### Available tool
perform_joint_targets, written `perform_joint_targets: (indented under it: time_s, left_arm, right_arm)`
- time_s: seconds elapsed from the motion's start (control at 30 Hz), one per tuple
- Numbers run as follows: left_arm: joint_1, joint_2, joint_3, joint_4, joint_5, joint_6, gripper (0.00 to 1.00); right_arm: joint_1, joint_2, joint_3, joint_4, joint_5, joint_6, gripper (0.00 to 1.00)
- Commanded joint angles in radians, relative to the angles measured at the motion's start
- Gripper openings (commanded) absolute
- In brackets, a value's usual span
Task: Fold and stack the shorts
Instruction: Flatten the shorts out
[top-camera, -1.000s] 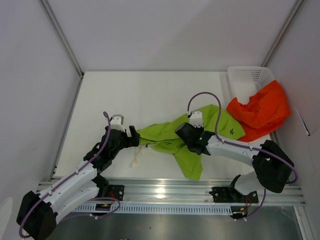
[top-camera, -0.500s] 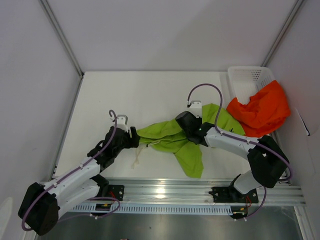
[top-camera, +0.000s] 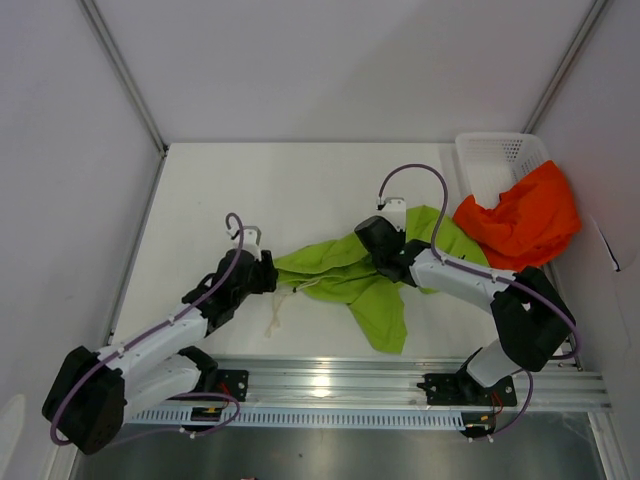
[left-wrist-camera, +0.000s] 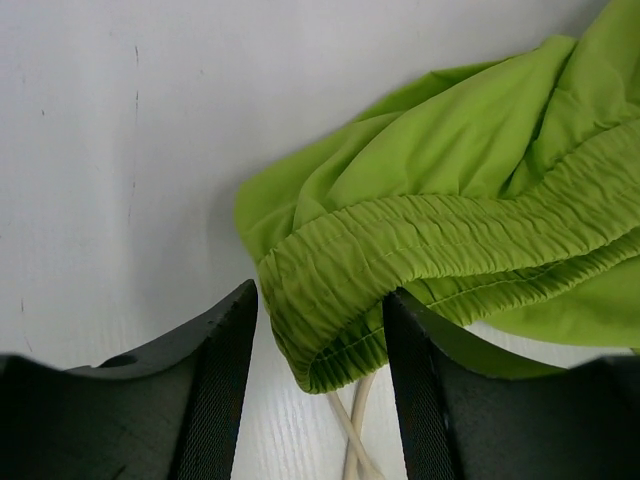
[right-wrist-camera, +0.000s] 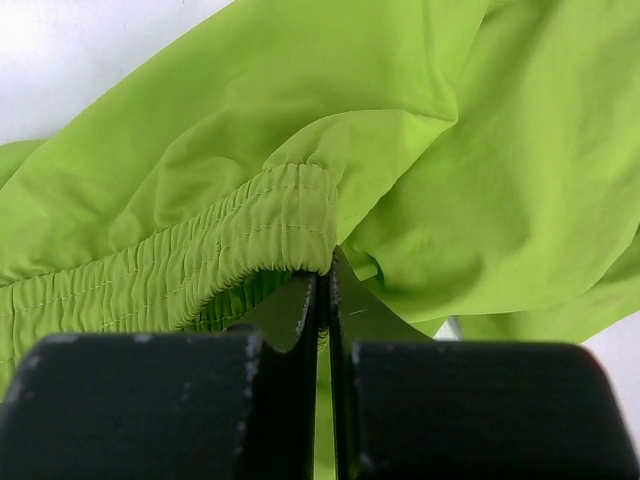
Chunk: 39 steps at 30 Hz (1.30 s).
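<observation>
on the white table (top-camera: 250, 190), rumpled lime shorts (top-camera: 340, 280)

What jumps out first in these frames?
The lime green shorts lie crumpled in the middle of the table with both grippers at their elastic waistband. The left gripper is open astride one end, and the right gripper is shut, apparently pinching the band. At the far right corner, the orange-red shorts hang bunched over the white basket.
</observation>
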Motion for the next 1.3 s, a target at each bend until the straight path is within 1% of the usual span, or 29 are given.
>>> perform_joint_targets:
  time_s: [0.0, 0.07, 0.1, 0.2, 0.23, 0.27, 0.3, 0.37, 0.4, 0.43, 0.5, 0.53, 0.6, 0.63, 0.67, 0.7, 0.73, 0.77, 0.8, 0.83, 0.87, 0.9, 0.97, 1.0, 1.03, 1.07, 1.1, 1.13, 1.27]
  left_arm:
    - [-0.004, 0.067, 0.064, 0.010, 0.001, 0.008, 0.56]
    - [-0.004, 0.110, 0.078, 0.007, 0.001, 0.006, 0.56]
    - [-0.004, 0.125, 0.083, 0.004, -0.005, 0.005, 0.54]
    - [-0.003, 0.189, 0.127, -0.019, -0.035, -0.005, 0.27]
    - [-0.003, 0.205, 0.135, -0.030, -0.052, -0.012, 0.06]
    - [-0.003, 0.235, 0.173, -0.060, -0.066, -0.014, 0.00]
    - [-0.003, 0.248, 0.188, -0.080, -0.097, -0.017, 0.00]
    - [-0.004, 0.260, 0.224, -0.120, -0.101, -0.021, 0.00]
    - [-0.004, 0.251, 0.277, -0.155, -0.100, -0.026, 0.00]
    - [-0.004, 0.243, 0.296, -0.168, -0.100, -0.038, 0.00]
    - [-0.003, 0.213, 0.389, -0.200, -0.098, -0.064, 0.00]
    - [-0.003, 0.207, 0.455, -0.246, -0.104, -0.072, 0.00]
    - [0.003, 0.208, 0.532, -0.303, -0.123, -0.077, 0.00]
    - [0.008, 0.220, 0.670, -0.374, -0.131, -0.074, 0.00]
    - [0.017, 0.226, 0.720, -0.411, -0.131, -0.069, 0.00]
    - [0.031, 0.234, 0.768, -0.450, -0.123, -0.052, 0.00]
    - [0.034, 0.237, 0.901, -0.512, -0.118, -0.041, 0.00]
    - [0.034, 0.233, 0.943, -0.539, -0.109, -0.029, 0.00]
    - [0.034, 0.222, 1.003, -0.559, -0.100, -0.009, 0.00]
    - [0.034, 0.207, 1.023, -0.570, -0.086, -0.002, 0.00]
    - [0.034, 0.155, 1.049, -0.571, -0.044, 0.011, 0.00]
    - [0.034, 0.124, 1.057, -0.567, -0.017, 0.029, 0.00]
    - [0.034, 0.029, 1.072, -0.576, 0.032, 0.041, 0.00]
    - [0.034, 0.007, 1.086, -0.599, 0.090, 0.046, 0.00]
    - [0.034, -0.013, 1.097, -0.629, 0.104, 0.046, 0.00]
    - [0.033, -0.045, 1.148, -0.655, 0.125, 0.046, 0.00]
    - [0.033, -0.060, 1.161, -0.703, 0.159, 0.049, 0.00]
    - [0.033, -0.076, 1.175, -0.721, 0.170, 0.049, 0.00]
    - [0.033, -0.168, 1.257, -0.757, 0.176, 0.057, 0.00]
  right_arm:
    - [-0.025, -0.004, 0.039, 0.042, -0.028, 0.004, 0.00]
    - [-0.045, -0.006, 0.041, 0.045, -0.049, 0.001, 0.00]
    - [-0.050, -0.006, 0.044, 0.043, -0.051, 0.001, 0.00]
    - [-0.058, -0.015, 0.057, 0.036, -0.054, -0.004, 0.00]
    - [-0.059, -0.021, 0.062, 0.031, -0.057, -0.012, 0.00]
    - [-0.061, -0.024, 0.070, 0.030, -0.064, -0.016, 0.00]
    - [-0.062, -0.026, 0.079, 0.024, -0.069, -0.022, 0.00]
    - [-0.071, -0.023, 0.138, -0.002, -0.089, -0.055, 0.00]
    - [-0.079, -0.018, 0.169, -0.022, -0.094, -0.061, 0.00]
    - [-0.087, -0.014, 0.242, -0.053, -0.103, -0.070, 0.00]
    - [-0.116, 0.006, 0.330, -0.113, -0.149, -0.110, 0.00]
    - [-0.125, 0.017, 0.432, -0.142, -0.155, -0.118, 0.00]
    - [-0.149, 0.046, 0.543, -0.196, -0.172, -0.150, 0.00]
    - [-0.159, 0.054, 0.601, -0.260, -0.176, -0.156, 0.00]
    - [-0.165, 0.062, 0.714, -0.291, -0.187, -0.159, 0.00]
    - [-0.171, 0.059, 0.764, -0.343, -0.196, -0.173, 0.00]
    - [-0.171, 0.051, 0.807, -0.366, -0.203, -0.174, 0.00]
    - [-0.170, 0.036, 0.865, -0.383, -0.216, -0.176, 0.00]
    - [-0.165, -0.010, 0.881, -0.406, -0.236, -0.179, 0.00]
    - [-0.159, -0.042, 0.887, -0.415, -0.247, -0.171, 0.00]
    - [-0.153, -0.075, 0.881, -0.421, -0.262, -0.165, 0.00]
    - [-0.134, -0.151, 0.871, -0.429, -0.270, -0.158, 0.00]
    - [-0.110, -0.231, 0.849, -0.440, -0.284, -0.138, 0.00]
    - [-0.093, -0.307, 0.834, -0.453, -0.284, -0.130, 0.00]
    - [-0.052, -0.346, 0.821, -0.460, -0.292, -0.116, 0.00]
    - [-0.033, -0.383, 0.809, -0.463, -0.304, -0.105, 0.00]
    - [-0.016, -0.418, 0.798, -0.472, -0.324, -0.095, 0.00]
    - [0.010, -0.478, 0.780, -0.475, -0.365, -0.082, 0.00]
    - [0.031, -0.586, 0.771, -0.496, -0.449, -0.041, 0.00]
